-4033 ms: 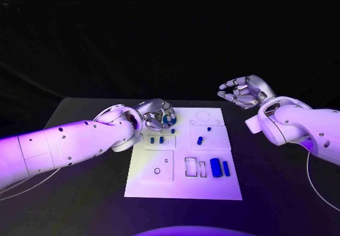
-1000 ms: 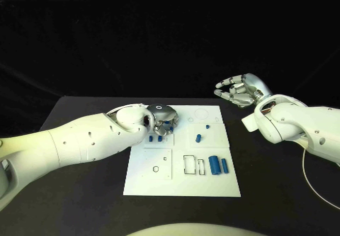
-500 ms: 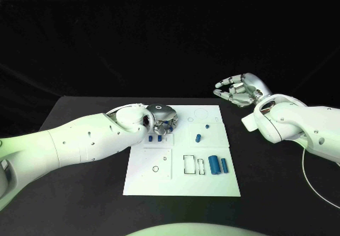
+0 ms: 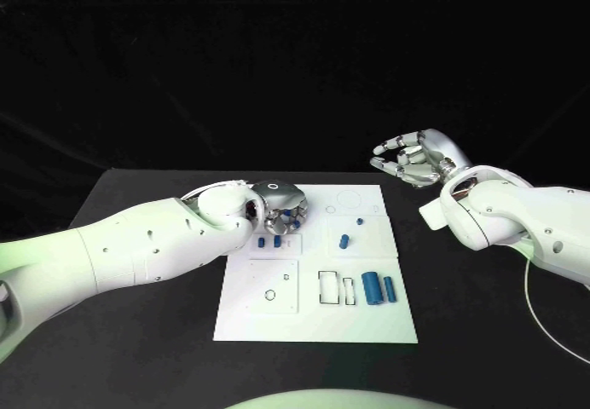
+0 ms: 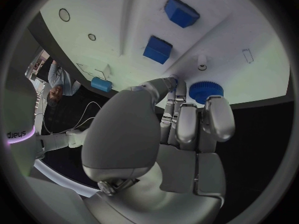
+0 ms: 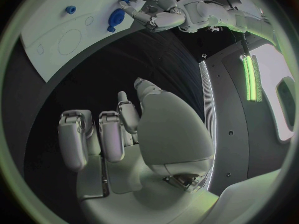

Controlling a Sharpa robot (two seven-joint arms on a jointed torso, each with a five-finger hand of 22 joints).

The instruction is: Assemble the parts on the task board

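Note:
The white task board [image 4: 317, 317] lies in the middle of the table. My left hand [image 4: 281, 210] is turned fingers-down over its far left corner. In the left wrist view its fingertips [image 5: 189, 115] are at a blue gear [image 5: 206, 90] over the board [image 5: 87, 10]; whether they grip it I cannot tell. Two blue blocks [image 5: 158, 49] stand just past it. The right wrist view shows the same gear [image 6: 115, 20] beside the left hand [image 6: 154, 11]. My right hand [image 4: 416, 158] hangs raised off the board's far right corner, fingers apart, holding nothing.
Two blue cylinders [image 4: 380, 287] lie at the board's right side beside narrow rectangular slots [image 4: 336, 287]. Small blue pieces [image 4: 345, 240] stand in the panel above them. A round outline [image 4: 352, 198] marks the far right corner. Black table [image 4: 479, 341] surrounds the board.
Over the last second the left hand has hardly shifted over the far left corner. Four seconds ago it was turned more sideways there with a blue piece. The right hand stays raised.

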